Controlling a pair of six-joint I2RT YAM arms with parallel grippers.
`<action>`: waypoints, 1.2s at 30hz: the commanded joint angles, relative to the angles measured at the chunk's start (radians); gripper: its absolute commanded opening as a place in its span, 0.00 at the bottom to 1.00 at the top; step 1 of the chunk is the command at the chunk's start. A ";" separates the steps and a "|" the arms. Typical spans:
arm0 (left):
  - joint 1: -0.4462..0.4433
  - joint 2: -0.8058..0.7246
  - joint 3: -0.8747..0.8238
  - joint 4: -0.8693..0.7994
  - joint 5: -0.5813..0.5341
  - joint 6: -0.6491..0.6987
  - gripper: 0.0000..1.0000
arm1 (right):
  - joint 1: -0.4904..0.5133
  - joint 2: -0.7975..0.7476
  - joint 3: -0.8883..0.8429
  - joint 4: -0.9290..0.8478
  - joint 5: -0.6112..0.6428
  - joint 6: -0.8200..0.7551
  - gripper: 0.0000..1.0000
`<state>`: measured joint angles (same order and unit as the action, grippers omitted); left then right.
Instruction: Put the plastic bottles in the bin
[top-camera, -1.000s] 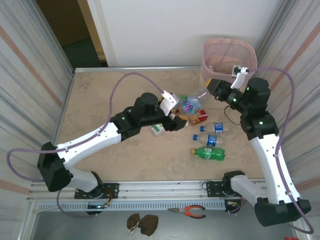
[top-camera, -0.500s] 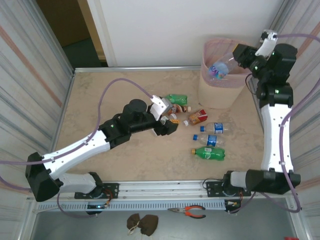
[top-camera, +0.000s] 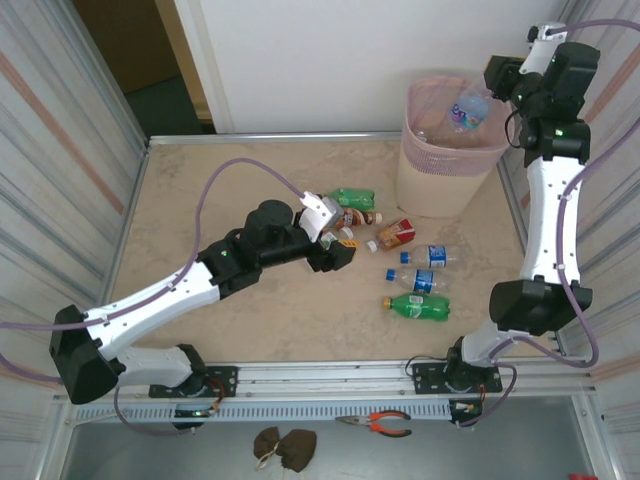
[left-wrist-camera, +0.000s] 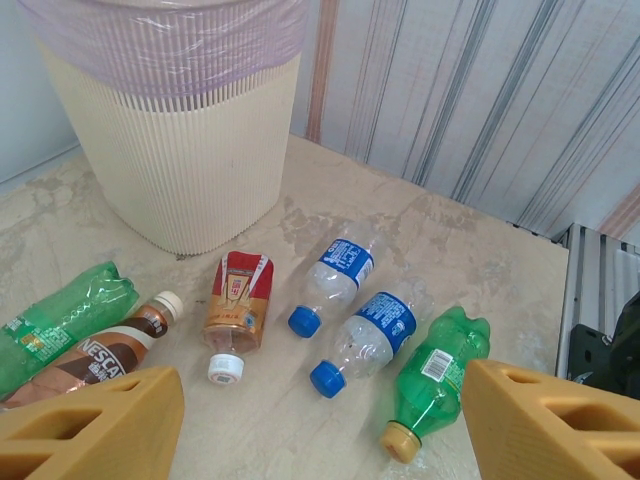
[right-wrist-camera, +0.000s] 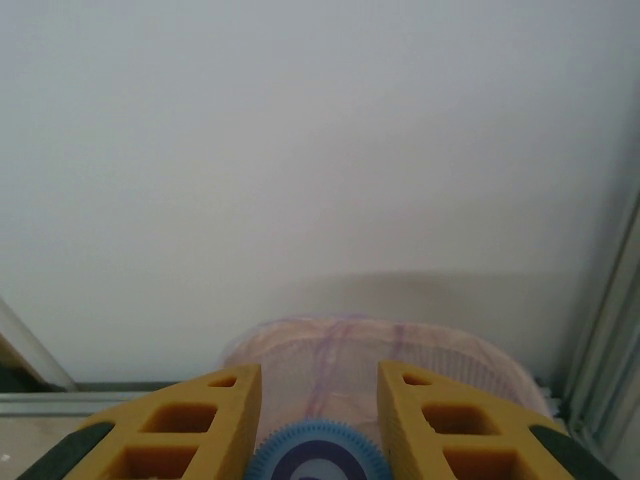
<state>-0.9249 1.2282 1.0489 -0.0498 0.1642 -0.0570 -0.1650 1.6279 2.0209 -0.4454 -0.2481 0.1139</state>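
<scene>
Bin (top-camera: 436, 186) | contents unclear | right jaws grip clear bottle (top-camera: 468, 108) above it (blue cap (right-wrist-camera: 315, 456)) | left jaws open, empty

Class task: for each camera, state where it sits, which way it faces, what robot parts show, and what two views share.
Top external: above, behind the bases, looking down on the beige table; both arms show.
Left wrist: low, facing lying plastic bottles; orange fingers open.
Right wrist: high, facing the white wall; fingers clamp a clear bottle's blue cap.
Shared: the tall pale pink mesh bin.
</scene>
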 joint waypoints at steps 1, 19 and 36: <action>-0.005 -0.011 -0.024 0.040 0.004 -0.019 0.74 | 0.001 0.041 0.039 -0.065 0.088 -0.139 0.21; 0.000 -0.011 -0.066 0.011 -0.015 -0.046 0.74 | 0.030 0.106 -0.200 -0.141 0.231 -0.305 0.26; 0.020 -0.019 -0.069 0.007 -0.008 -0.050 0.74 | 0.019 0.178 -0.296 -0.095 0.141 -0.238 0.28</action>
<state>-0.9108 1.2377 0.9852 -0.0483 0.1631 -0.0948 -0.1444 1.7393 1.7615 -0.3153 -0.0772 -0.1677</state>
